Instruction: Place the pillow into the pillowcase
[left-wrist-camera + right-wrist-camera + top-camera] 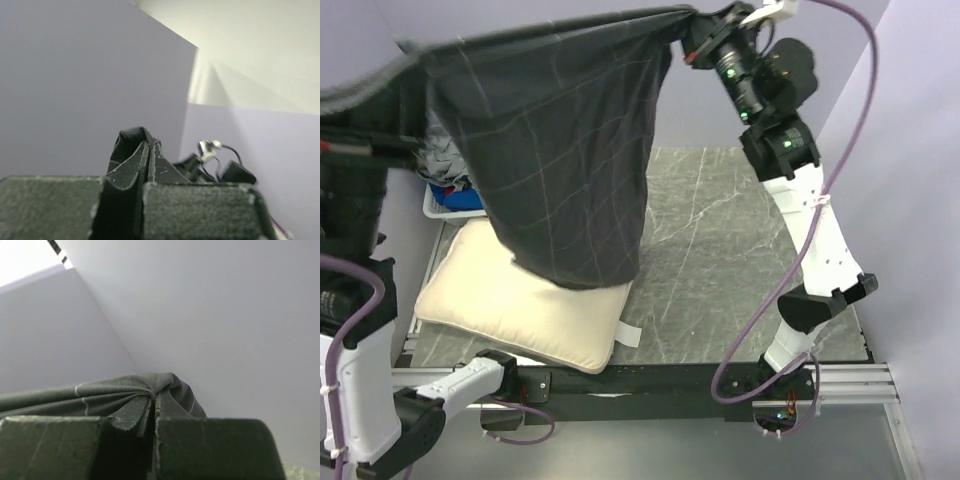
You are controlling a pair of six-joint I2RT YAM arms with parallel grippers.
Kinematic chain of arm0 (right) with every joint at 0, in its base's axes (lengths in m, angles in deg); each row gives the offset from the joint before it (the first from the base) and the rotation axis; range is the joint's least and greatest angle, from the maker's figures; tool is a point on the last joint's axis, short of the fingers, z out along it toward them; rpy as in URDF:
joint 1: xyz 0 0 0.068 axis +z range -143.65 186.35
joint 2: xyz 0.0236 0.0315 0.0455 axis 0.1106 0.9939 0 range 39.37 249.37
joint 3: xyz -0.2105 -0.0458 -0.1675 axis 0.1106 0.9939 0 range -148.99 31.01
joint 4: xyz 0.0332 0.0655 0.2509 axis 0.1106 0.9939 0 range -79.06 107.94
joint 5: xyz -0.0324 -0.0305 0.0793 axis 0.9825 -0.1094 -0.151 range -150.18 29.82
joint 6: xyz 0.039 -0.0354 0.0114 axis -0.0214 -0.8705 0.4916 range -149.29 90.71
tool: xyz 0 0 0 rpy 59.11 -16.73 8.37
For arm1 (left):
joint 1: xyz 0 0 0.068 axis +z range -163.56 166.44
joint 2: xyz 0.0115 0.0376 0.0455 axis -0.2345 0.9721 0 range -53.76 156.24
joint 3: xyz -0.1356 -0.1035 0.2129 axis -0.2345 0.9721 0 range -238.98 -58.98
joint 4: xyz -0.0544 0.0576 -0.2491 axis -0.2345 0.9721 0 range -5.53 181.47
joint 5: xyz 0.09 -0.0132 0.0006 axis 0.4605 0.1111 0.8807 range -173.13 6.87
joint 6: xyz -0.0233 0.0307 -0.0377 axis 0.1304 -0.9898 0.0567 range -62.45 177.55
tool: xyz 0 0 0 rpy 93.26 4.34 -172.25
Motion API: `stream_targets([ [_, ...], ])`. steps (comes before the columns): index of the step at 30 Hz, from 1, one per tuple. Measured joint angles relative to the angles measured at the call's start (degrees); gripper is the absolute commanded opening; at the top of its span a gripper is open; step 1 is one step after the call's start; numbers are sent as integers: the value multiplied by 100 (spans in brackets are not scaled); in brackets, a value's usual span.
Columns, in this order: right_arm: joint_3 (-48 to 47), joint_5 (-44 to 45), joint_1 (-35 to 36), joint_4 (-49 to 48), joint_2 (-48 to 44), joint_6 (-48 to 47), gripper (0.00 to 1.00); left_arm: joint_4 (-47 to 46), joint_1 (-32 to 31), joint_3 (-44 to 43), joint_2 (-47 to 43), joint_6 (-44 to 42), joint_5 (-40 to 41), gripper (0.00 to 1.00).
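Two top corners of pillowcase (560, 170) pinched: left gripper (148, 150), right gripper (152, 402) clamped on cloth, raised apart, likely so sack hangs straight. Pillow (520, 300) flat on table (720, 230) beneath, not yet inside.

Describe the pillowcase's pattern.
The pillowcase is dark charcoal with thin pale grid lines, clearest in the top external view.

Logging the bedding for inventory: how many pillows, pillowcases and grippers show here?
Pillows: 1, the pillow
Pillowcases: 1, the pillowcase
Grippers: 2, the left gripper and the right gripper, both shut on the pillowcase
Total: 4
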Motion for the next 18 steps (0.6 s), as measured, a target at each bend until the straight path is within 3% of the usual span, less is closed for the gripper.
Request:
stream_targets([
  [3,-98,-297,-417,2,-13,334,0,-376,0,852,-363,426,-811,1],
  [7,1753,-651,-1338,-382,-1027,848,0,-1377,-120,3204,-960,1294,-1646,1],
  [9,2865,-835,-1934,-463,-1495,1150,0,-1609,-577,4190,-957,1464,-1644,1],
  [12,3923,-1084,-2780,-420,-1657,1467,0,-1694,-2024,5130,-435,1397,-1220,1],
  [14,4548,-1222,-3377,-162,-1587,1609,11,-1910,-2968,5429,275,1377,-1075,1],
  [15,4771,-1263,-3604,90,-1510,1635,21,-2094,-3303,5499,686,1390,-1012,1],
  [16,4898,-1281,-3783,409,-1416,1641,56,-2253,-3547,5552,1001,1412,-977,1],
  [17,4931,-1237,-3908,697,-1316,1646,71,-2452,-3779,5619,1401,1438,-909,1],
  [18,4929,-1108,-4026,1093,-1196,1611,75,-2623,-3958,5648,1757,1528,-879,1],
])
